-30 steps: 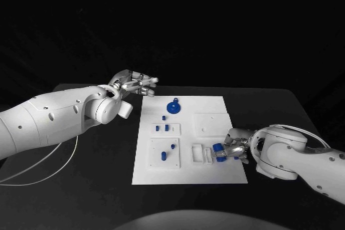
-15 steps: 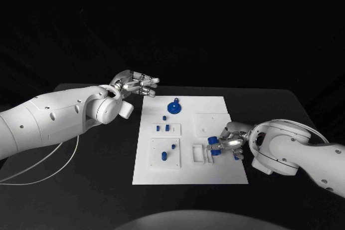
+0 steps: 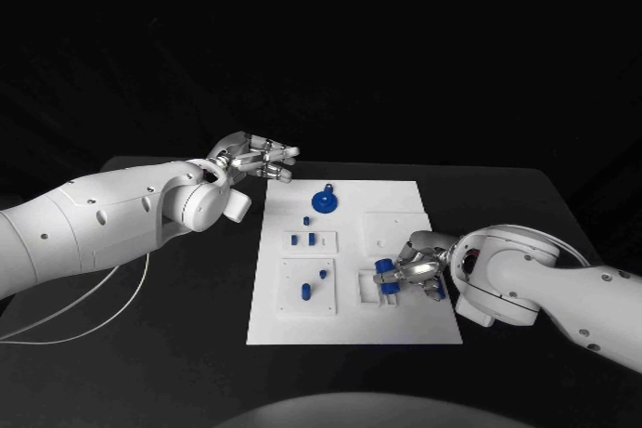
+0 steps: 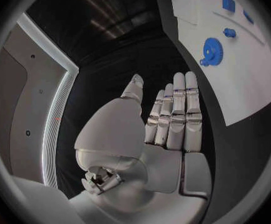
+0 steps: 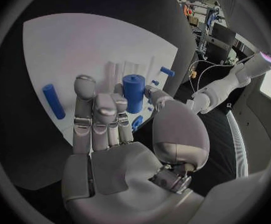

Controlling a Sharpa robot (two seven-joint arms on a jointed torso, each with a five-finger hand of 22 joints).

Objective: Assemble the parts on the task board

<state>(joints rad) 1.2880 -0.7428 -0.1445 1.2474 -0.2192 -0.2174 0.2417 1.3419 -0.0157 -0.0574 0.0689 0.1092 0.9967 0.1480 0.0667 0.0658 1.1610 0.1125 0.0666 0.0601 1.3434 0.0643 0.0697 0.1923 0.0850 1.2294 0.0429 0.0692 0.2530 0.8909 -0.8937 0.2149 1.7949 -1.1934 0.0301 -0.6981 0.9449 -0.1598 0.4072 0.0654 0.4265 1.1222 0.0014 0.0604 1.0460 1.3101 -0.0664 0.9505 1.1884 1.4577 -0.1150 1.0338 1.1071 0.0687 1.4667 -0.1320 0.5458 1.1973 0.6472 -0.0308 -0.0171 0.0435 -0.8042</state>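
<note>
The white task board lies in the middle of the black table. My right hand hovers over its right side and pinches a short blue cylinder between thumb and fingers, just above a white slotted block. A blue rod lies flat on the board beside that hand. My left hand is raised off the board's far left corner, fingers extended and holding nothing. A blue gear sits near the board's far edge.
Small blue pegs stand in a raised white plate left of centre, and two more blue pieces lie in the plate below it. A white cable trails across the table at the left.
My right hand has carried the blue cylinder leftward from just right of the slotted block to above it. The left hand has hardly moved.
</note>
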